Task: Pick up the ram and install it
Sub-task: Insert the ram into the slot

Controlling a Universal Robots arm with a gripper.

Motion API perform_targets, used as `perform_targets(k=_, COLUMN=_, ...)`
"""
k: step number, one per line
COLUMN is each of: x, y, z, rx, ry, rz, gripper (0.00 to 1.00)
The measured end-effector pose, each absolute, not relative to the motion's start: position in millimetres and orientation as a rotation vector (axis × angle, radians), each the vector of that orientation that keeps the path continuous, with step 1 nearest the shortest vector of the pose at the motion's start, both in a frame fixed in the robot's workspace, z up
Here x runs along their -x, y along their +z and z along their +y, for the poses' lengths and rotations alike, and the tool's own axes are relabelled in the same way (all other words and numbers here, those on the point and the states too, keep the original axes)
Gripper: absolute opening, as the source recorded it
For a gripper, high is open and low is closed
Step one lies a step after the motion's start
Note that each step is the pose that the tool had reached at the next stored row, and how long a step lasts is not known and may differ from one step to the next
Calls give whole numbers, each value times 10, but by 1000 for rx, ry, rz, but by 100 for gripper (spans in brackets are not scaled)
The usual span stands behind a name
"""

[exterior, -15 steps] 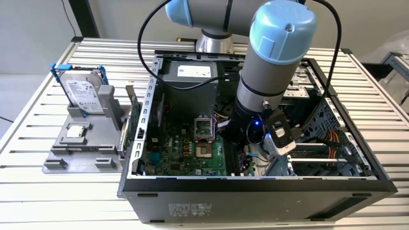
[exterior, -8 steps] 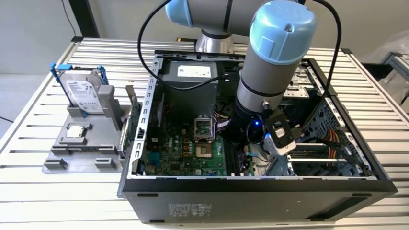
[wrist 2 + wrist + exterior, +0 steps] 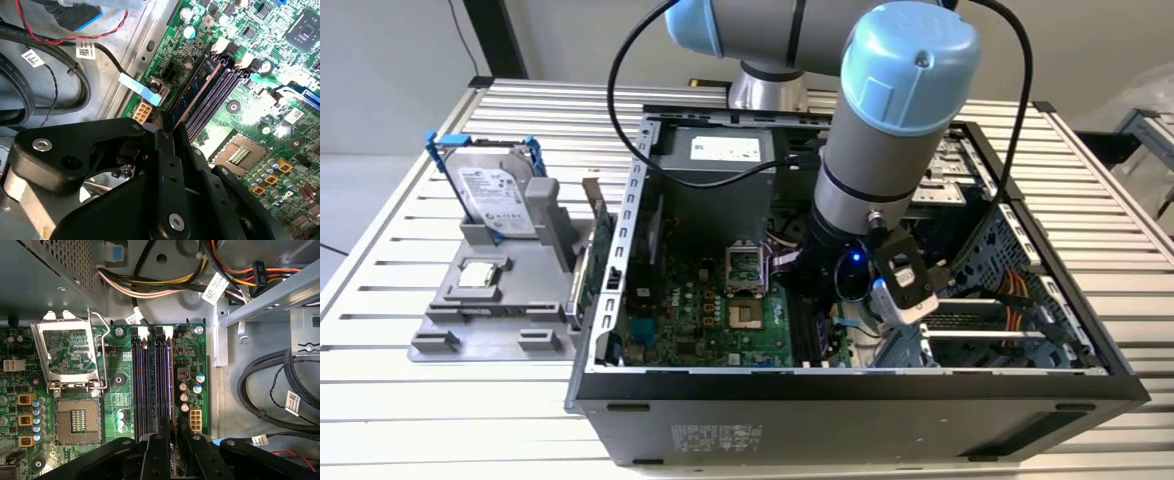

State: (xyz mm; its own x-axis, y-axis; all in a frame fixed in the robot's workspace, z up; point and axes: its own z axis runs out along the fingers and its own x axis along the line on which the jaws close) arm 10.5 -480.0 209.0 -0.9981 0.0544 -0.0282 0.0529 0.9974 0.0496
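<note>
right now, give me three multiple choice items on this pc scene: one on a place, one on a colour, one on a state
1. Where is the gripper?
A. over the hard drive stand
B. inside the computer case, at the memory slots
C. above the bare table

2. What colour is the arm's joint cap?
A. light blue
B. red
C. yellow

3. How is the CPU socket cover?
A. latched flat
B. swung open
C. taken off and lying on the table

Answers:
1 B: in the first wrist view the gripper stands at the memory slots, closed on the ram, inside the computer case.
2 A: the joint cap is light blue in the exterior view.
3 B: the CPU socket cover is hinged up beside the bare socket.
</note>
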Motion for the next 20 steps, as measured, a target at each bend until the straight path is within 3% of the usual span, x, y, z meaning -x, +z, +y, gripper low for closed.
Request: perform_targets(k=20, x=-104, y=2436, z=-4803, rx=-84, ry=79, rz=3110, gripper=100)
